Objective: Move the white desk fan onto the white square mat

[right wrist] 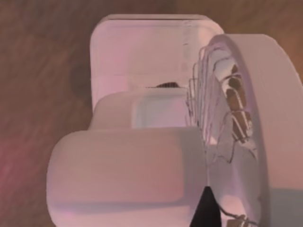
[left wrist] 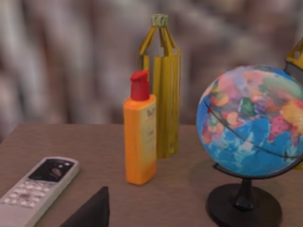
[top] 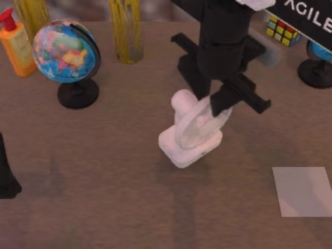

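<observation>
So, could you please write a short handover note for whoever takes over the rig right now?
Right tool: closed on the fan over the table's middle, at the grille's top.
Left arm: parked at the table's left edge, only the tip of its tool in view.
Fan: held by the right tool, off the table, apart from the mat.
Mat: flat and bare near the table's right front corner.
Done: right arm brought to the fan, fan gripped and lifted.
Left: carry the fan to the mat, set it down and release.
</observation>
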